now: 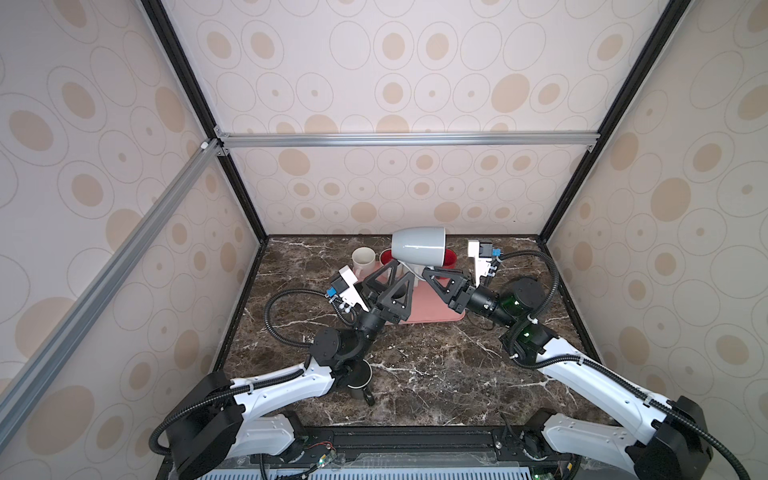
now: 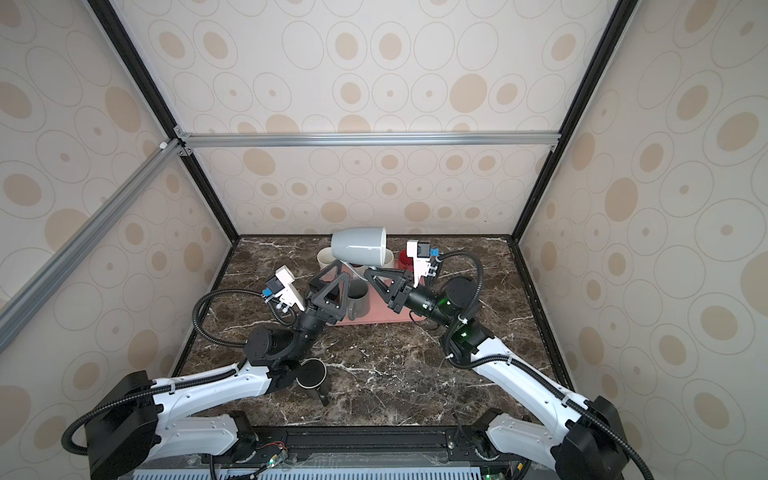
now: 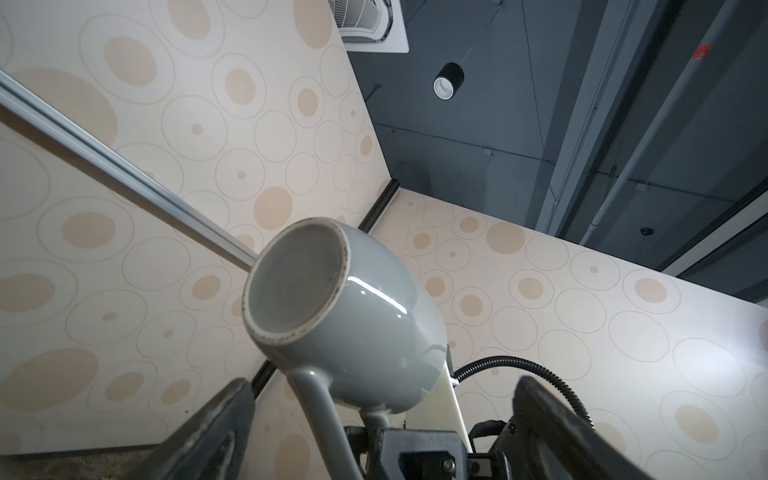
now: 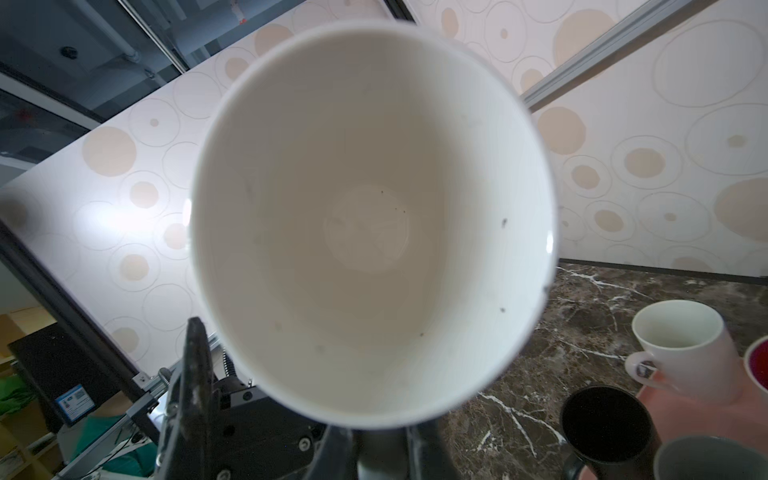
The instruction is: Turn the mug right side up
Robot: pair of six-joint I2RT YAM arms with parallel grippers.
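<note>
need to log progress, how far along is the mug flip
Done: the grey mug is up off the table. In hand: the right gripper is shut on its handle, mug sideways, mouth toward that arm; the left gripper stands open beside it. Left: turn it mouth up, set it down.

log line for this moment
mug: aloft, sideways | left gripper: jaws open | right gripper: jaws shut on handle
</note>
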